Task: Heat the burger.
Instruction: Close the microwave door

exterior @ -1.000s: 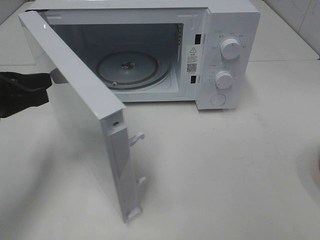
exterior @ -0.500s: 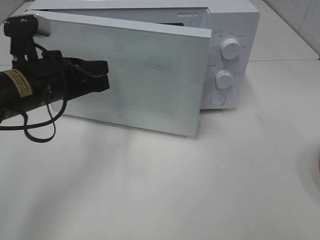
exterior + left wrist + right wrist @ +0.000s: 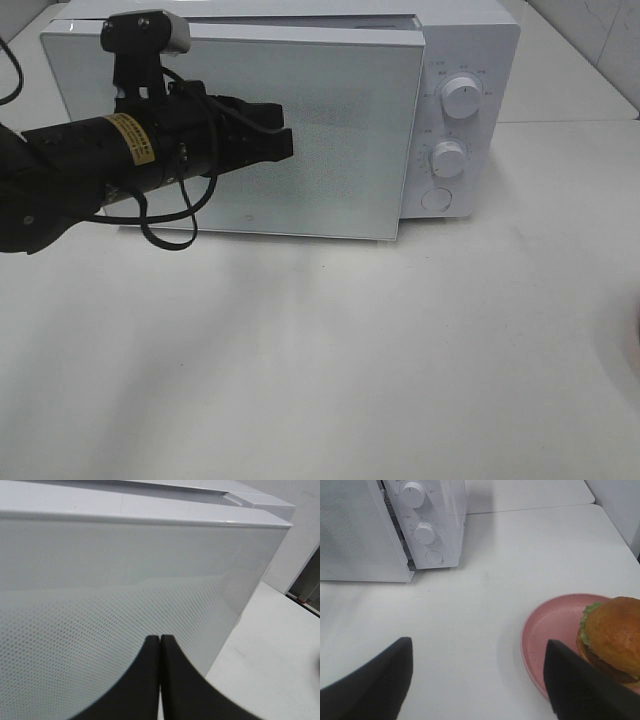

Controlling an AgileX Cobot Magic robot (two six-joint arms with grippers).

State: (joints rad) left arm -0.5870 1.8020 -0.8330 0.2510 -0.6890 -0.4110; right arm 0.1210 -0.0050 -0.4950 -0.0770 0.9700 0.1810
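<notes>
the left gripper point(image 3: 280, 140), fingers pressed together and holding nothing, is sitting against the microwave door point(image 3: 330, 150), which looks nearly closed. the right gripper point(image 3: 477, 680) is hanging spread wide over the table point(image 3: 470, 610). the burger point(image 3: 610, 637) is lying on the pink plate point(image 3: 550, 635), so loading and heating are both left. the dial markings are too small to read.
</notes>
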